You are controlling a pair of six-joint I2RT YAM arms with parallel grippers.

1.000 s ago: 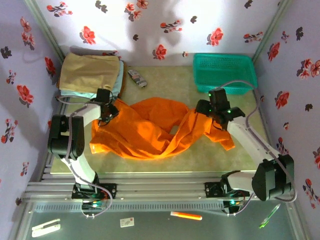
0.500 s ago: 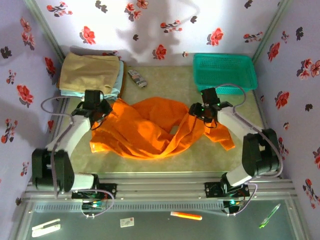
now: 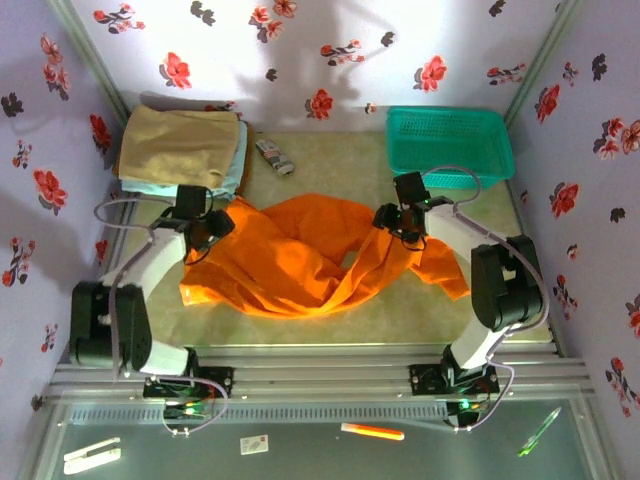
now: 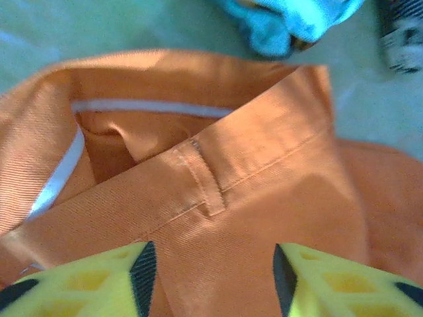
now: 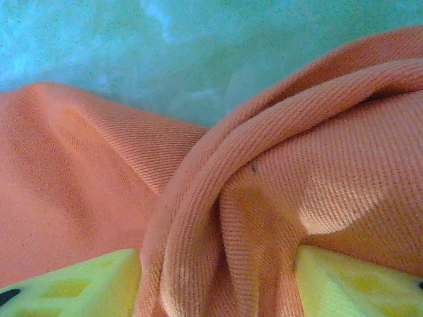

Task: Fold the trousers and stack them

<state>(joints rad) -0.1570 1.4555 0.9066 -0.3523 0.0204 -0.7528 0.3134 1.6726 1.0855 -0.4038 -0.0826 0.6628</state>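
Straddling the waistband (image 4: 251, 172), L gripper (image 4: 215, 264) has jaws apart, nothing clamped; R gripper (image 5: 218, 264) has a fold btwn its fingers (image 5: 357, 284), can't tell if pinched. 1 pr trousers (image 3: 290, 265) lies crumpled on table (image 3: 330, 160), spanning both grippers; 1 green basket (image 3: 450, 140), 2 folded garments (image 3: 180, 145) beyond.

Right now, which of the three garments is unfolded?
The orange trousers, crumpled in the middle; the tan garment and the light blue garment under it lie folded at the far left.

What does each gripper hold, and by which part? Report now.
Left gripper: open over the waistband of the bright orange cloth trousers, holding nothing. Right gripper: straddles a bunched fold; grip cannot be told.
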